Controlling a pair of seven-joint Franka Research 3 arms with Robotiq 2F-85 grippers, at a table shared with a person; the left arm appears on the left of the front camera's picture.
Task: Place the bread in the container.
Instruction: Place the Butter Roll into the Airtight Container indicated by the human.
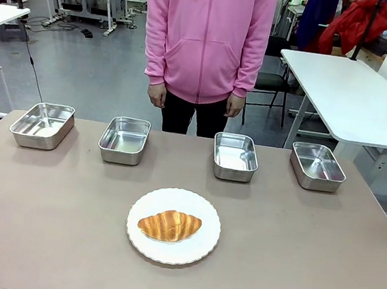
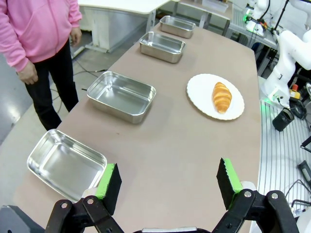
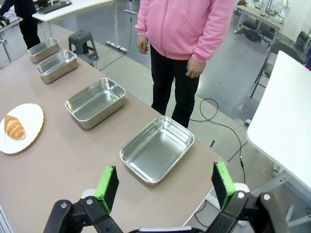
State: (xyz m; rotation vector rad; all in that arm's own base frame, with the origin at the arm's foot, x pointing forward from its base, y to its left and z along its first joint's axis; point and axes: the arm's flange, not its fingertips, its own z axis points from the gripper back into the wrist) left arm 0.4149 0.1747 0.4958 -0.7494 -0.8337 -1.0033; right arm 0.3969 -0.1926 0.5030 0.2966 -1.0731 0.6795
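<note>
The bread [image 1: 169,225], a golden-brown croissant, lies on a round white plate [image 1: 193,253] at the table's middle front. Several identical steel pans stand empty in a row along the far side; I cannot tell which one is the container: [image 1: 42,124], [image 1: 124,140], [image 1: 235,156], [image 1: 317,166]. My left gripper [image 2: 168,184] hangs open over the table's left end, beside the leftmost pan [image 2: 65,164], with the bread [image 2: 222,96] farther off. My right gripper [image 3: 165,185] hangs open over the right end, just short of the rightmost pan [image 3: 156,148]; the bread [image 3: 14,127] lies far to its left.
A person in a pink hoodie [image 1: 206,39] stands at the far edge behind the two middle pans, hands hanging at the sides. A white table [image 1: 357,95] stands beyond the right corner. Bare tabletop surrounds the plate.
</note>
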